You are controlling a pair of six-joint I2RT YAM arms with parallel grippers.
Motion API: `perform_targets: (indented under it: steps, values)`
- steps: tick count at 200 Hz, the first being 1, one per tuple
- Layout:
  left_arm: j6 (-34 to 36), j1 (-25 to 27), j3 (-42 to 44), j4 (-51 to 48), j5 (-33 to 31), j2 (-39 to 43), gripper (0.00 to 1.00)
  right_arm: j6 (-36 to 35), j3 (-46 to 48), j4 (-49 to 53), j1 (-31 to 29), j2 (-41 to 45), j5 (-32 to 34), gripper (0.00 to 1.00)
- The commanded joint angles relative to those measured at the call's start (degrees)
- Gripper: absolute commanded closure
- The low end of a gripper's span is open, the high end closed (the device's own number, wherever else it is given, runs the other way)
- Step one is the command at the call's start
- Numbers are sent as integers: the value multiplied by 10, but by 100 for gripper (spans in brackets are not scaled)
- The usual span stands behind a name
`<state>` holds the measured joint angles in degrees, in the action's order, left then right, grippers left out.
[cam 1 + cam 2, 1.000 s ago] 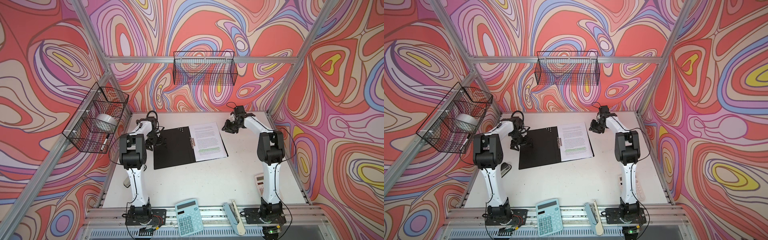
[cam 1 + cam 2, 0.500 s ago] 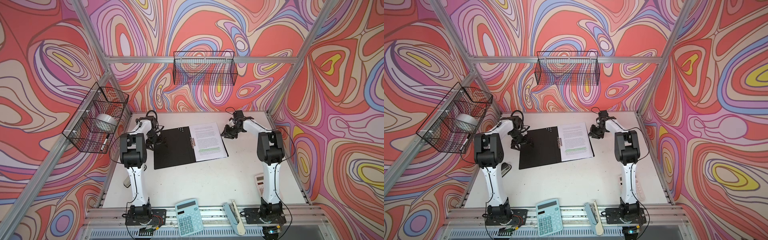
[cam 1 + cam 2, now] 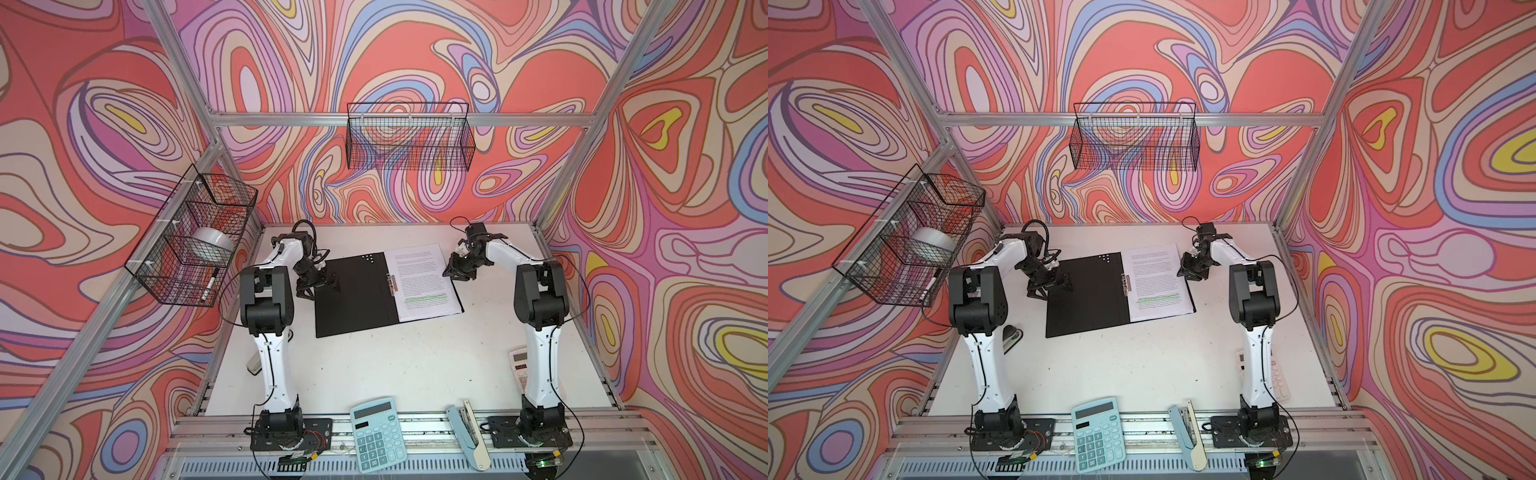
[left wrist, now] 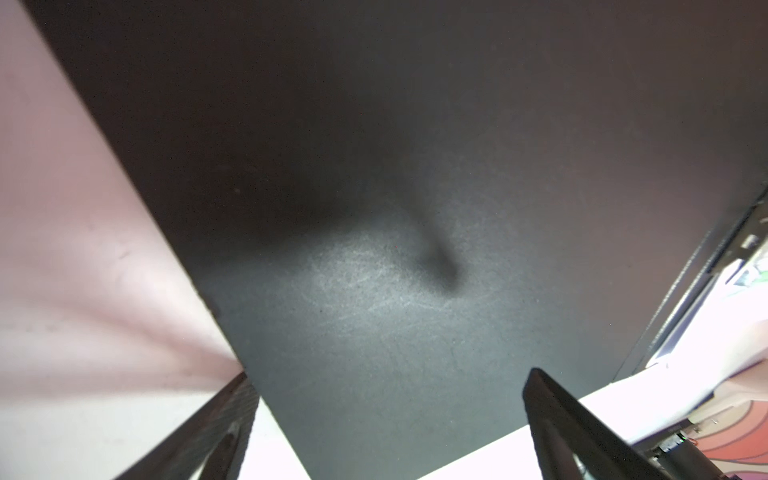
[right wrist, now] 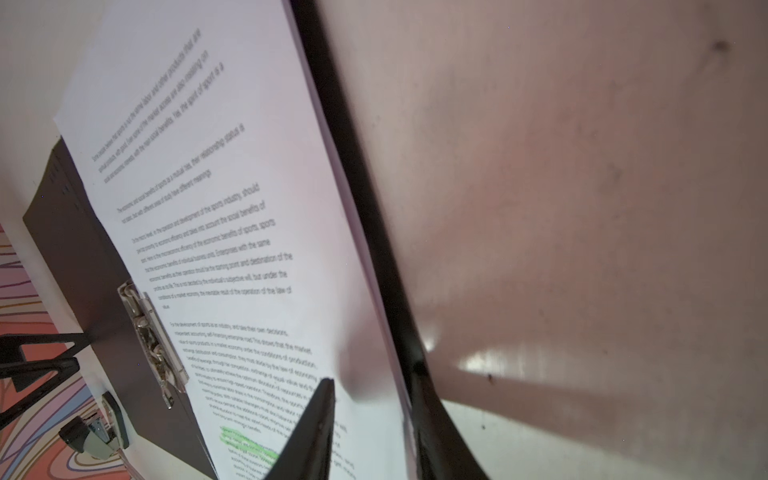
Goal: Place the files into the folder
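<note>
The folder (image 3: 353,291) (image 3: 1088,295) lies open on the table, black inside up, with a metal clip (image 3: 392,282) at its spine. The files (image 3: 422,278) (image 3: 1156,278), white printed sheets with green highlighted lines, rest on its right half. My left gripper (image 3: 320,286) (image 3: 1052,289) hangs open over the left flap's outer edge; the left wrist view shows the black flap (image 4: 374,208) between its spread fingers (image 4: 388,374). My right gripper (image 3: 457,272) (image 3: 1190,274) is at the folder's right edge, partly open, one finger over the files (image 5: 228,166), the other by the black edge (image 5: 345,166), holding nothing (image 5: 372,374).
A teal calculator (image 3: 378,434) and a pale stapler (image 3: 467,434) lie on the front rail. A white calculator (image 3: 519,370) sits by the right arm. Wire baskets hang on the back wall (image 3: 409,137) and the left wall (image 3: 195,237).
My right gripper has come down and forward from the back to the right edge of the files. The left gripper has hardly moved. The folder and the files have shifted a little to the right.
</note>
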<state>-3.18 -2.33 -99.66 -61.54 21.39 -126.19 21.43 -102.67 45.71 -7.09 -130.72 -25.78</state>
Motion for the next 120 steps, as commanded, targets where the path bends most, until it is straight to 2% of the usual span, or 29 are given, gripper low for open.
perform_targets:
  steps: [1,28,68,120]
  values:
    - [8,1,14,9,53,-1,0,-12,9,18,1,-13,15,66]
    - [7,1,22,15,83,11,0,-17,3,29,1,-16,16,66]
    - [7,-5,27,15,104,16,0,-34,-11,59,1,-13,57,66]
    - [5,-15,26,17,150,15,0,-41,-20,77,1,-21,61,65]
